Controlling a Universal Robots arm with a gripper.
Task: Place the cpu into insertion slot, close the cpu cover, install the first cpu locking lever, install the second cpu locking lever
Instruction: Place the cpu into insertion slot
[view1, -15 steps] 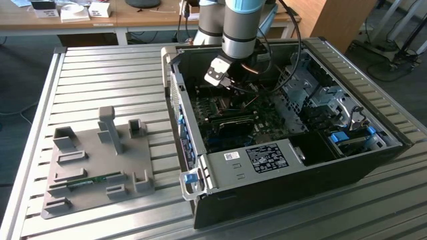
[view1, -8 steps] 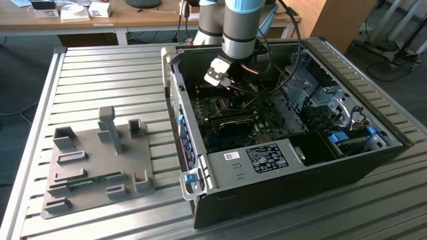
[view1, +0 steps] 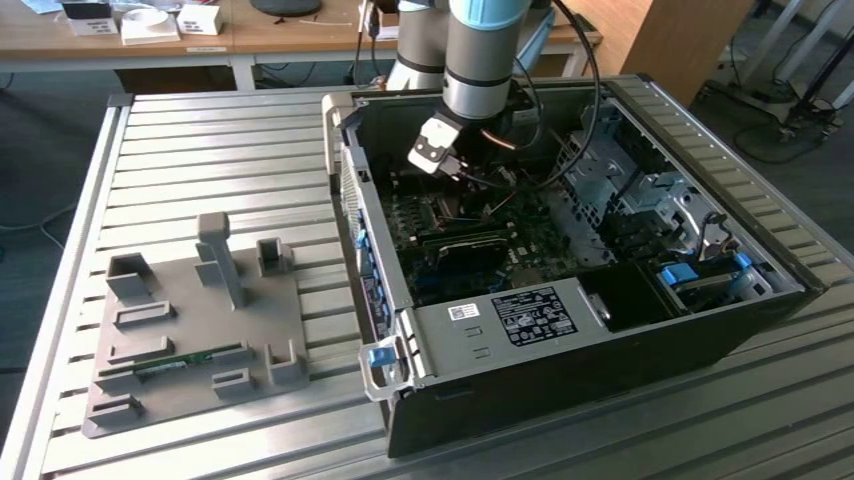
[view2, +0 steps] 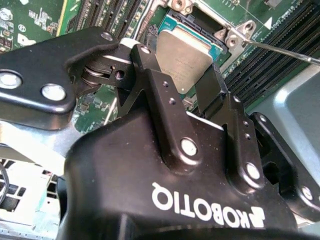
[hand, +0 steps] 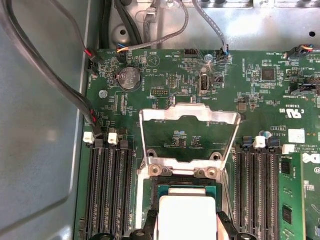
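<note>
"While the gripper (view2: 178, 62) holds the cpu (view2: 182, 50) over the insertion slot (hand: 186, 181), keep the chip level and its edges square to the socket rim. Judge the alignment in both wrist views before you let it down."

"Agreed. Note also, operator: lower it straight and slowly, and apply no downward force. The contacts under the chip are probably delicate, and a tilted entry could bend them. Let the chip lie flat in the recess before the fingers (view2: 155, 85) part."

"Where do you find the chip relative to the fingers?"

"You find it between them. The fingers appear clamped on two opposite edges of the cpu, one on each side, with its silver top facing the wrist. In the first wrist view the chip sits just over the slot. You cannot tell whether it touches the recess floor."

"And the cpu cover (hand: 187, 114)?"

"It stands swung open on its hinge, beyond the slot and clear of the chip. All of this lies inside the computer case (view1: 561, 390) on the desk (view1: 200, 150)."
</note>
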